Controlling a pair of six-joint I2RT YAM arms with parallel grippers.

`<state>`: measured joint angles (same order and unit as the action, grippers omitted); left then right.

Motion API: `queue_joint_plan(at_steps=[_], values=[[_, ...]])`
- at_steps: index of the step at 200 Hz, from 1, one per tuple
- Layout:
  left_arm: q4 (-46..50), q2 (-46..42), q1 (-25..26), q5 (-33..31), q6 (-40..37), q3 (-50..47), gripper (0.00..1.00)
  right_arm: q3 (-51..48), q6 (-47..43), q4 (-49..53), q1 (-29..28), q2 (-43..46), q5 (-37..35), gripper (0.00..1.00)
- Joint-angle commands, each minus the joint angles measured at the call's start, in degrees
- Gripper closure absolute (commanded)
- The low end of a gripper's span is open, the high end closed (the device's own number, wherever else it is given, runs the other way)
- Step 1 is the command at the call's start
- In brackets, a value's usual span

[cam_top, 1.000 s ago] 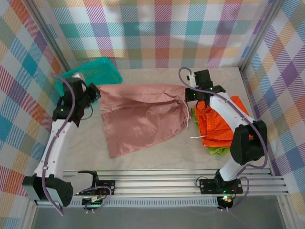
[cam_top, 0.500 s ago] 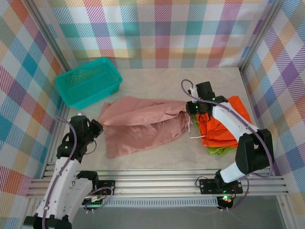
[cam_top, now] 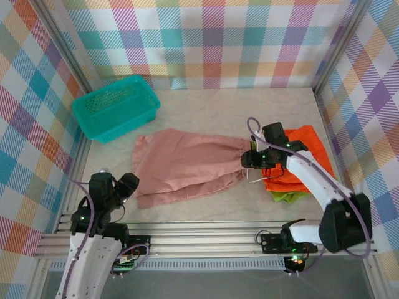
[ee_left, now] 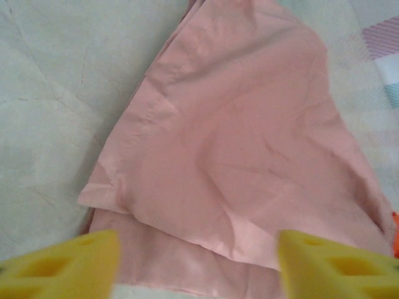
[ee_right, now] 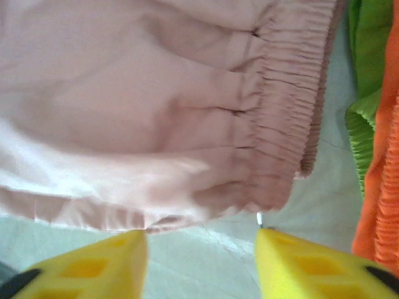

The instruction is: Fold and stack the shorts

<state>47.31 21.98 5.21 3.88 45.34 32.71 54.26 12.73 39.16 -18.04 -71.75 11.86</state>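
Observation:
The dusty pink shorts [cam_top: 187,165] lie folded over on themselves mid-table, with the gathered waist [ee_right: 293,112] toward the right. At the right, the orange shorts [cam_top: 302,159] rest on the lime green shorts [cam_top: 287,197]. My left gripper [cam_top: 128,185] is open at the pink pair's near-left corner, and nothing sits between its yellow fingers [ee_left: 62,265]. The folded pink layers [ee_left: 237,156] spread just beyond them. My right gripper [cam_top: 249,163] is open beside the waist end, over bare table [ee_right: 199,249], with the green shorts [ee_right: 368,81] and orange shorts [ee_right: 386,187] to its right.
A teal mesh basket [cam_top: 115,106] stands at the back left. Checked walls close in the back and both sides. An aluminium rail [cam_top: 206,240] runs along the near edge. A white drawstring [cam_top: 255,180] trails from the waist toward the orange pair.
Both grippers carried the pink shorts' far edge toward the near side, folding them, then opened and let go. The left arm has drawn back to the near left.

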Motion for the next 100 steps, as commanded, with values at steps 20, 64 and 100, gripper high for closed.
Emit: queue_joint_plan(at_steps=[20,64,100], values=[[-1.7,6.8,0.4,-0.2,-6.6,17.8,0.00,3.2,3.0,-1.4,-0.7,14.3,5.6,0.00],[-16.6,25.5,1.0,13.9,0.4,14.2,0.00,8.8,12.8,-13.8,-2.4,1.6,18.0,0.01],[-25.9,34.0,4.6,14.4,2.0,7.5,0.00,8.8,18.7,-19.5,-3.5,-12.2,20.5,0.00]])
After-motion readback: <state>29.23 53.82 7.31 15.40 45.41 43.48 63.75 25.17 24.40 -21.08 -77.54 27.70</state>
